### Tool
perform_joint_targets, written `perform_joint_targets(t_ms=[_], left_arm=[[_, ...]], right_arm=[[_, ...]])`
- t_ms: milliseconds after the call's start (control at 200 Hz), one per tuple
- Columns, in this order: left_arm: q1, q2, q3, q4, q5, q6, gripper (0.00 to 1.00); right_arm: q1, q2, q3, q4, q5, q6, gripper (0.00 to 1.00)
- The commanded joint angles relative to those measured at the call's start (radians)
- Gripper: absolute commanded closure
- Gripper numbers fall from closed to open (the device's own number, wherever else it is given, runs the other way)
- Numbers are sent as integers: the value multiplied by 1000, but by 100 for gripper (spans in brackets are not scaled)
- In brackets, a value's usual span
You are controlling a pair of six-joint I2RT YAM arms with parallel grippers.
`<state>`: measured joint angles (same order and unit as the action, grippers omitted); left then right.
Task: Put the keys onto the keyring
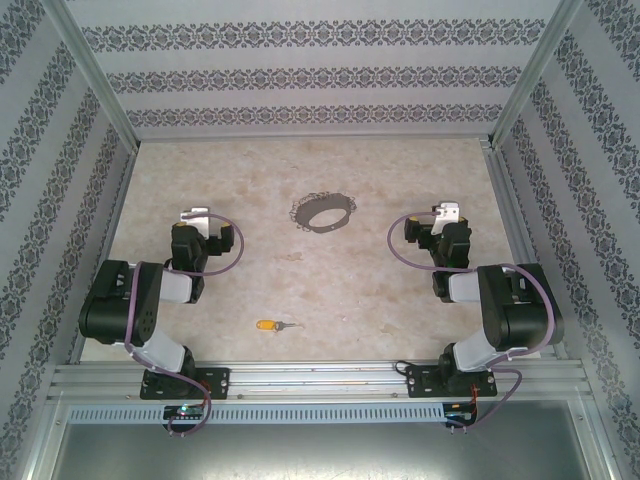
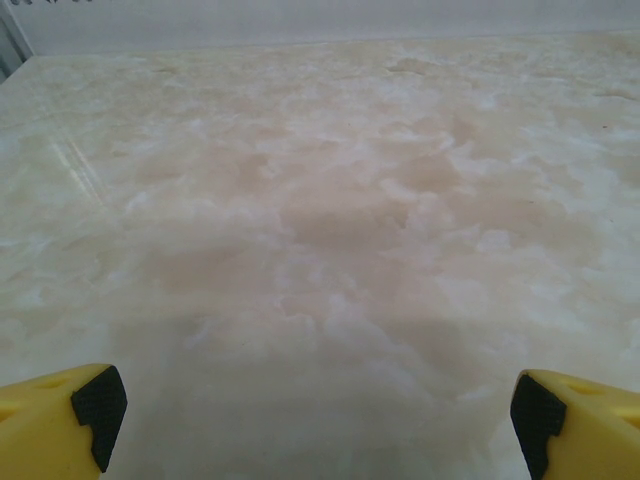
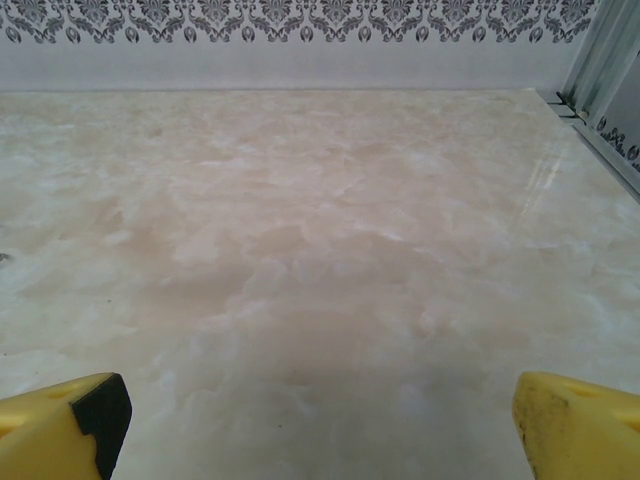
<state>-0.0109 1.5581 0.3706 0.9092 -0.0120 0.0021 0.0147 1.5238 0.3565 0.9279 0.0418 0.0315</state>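
Yellow fingers [image 2: 55, 430] poke in at the bottom corners of the left wrist view, set far apart, so we read the left jaws as spread wide with only bare marbled table [image 2: 320, 220] between them; the right wrist view gives the same, yellow fingers [image 3: 575, 425] at each lower corner, the right jaws spread and holding nothing, the patterned wall [image 3: 300, 20] beyond; from above, we see the left arm [image 1: 150, 300] folded on the left of the table and the right arm [image 1: 500, 305] mirrored on the right, both pointing toward the far wall and well apart from the task's things. The key [image 1: 272, 325] lies flat near the front edge, between the two arm bases and a little left of centre, orange-yellow head to the left, thin blade to the right; the blade is too small for us to judge its shape; the keyring [image 1: 320, 226], a grey hoop with a jagged fringe, lies farther back near mid-table, between the two arms' jaws; key and keyring lie well apart.
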Motion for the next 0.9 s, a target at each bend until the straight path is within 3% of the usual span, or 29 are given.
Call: perform_joint_targets(t_ms=[0, 110, 230, 320, 395, 570, 764, 894], left_arm=[[9, -122, 15, -97, -41, -23, 0], [9, -199, 83, -268, -52, -24, 1], [10, -265, 113, -322, -34, -58, 1], [4, -314, 150, -411, 17, -85, 2], [-8, -351, 175, -478, 50, -99, 3], [-61, -442, 193, -535, 76, -149, 4], [-137, -498, 222, -580, 85, -232, 0], [-202, -467, 249, -588, 64, -240, 0]], right_arm=[[-6, -82, 42, -91, 51, 33, 2], [-4, -145, 67, -178, 99, 46, 2], [-5, -293, 92, -307, 105, 102, 2], [-18, -401, 96, -325, 17, 222, 2], [-55, -431, 125, -336, -135, 329, 2], [-64, -348, 185, -293, -331, 408, 2], [-47, -136, 299, -240, -511, 505, 3], [-35, -15, 389, -254, -623, 559, 13]])
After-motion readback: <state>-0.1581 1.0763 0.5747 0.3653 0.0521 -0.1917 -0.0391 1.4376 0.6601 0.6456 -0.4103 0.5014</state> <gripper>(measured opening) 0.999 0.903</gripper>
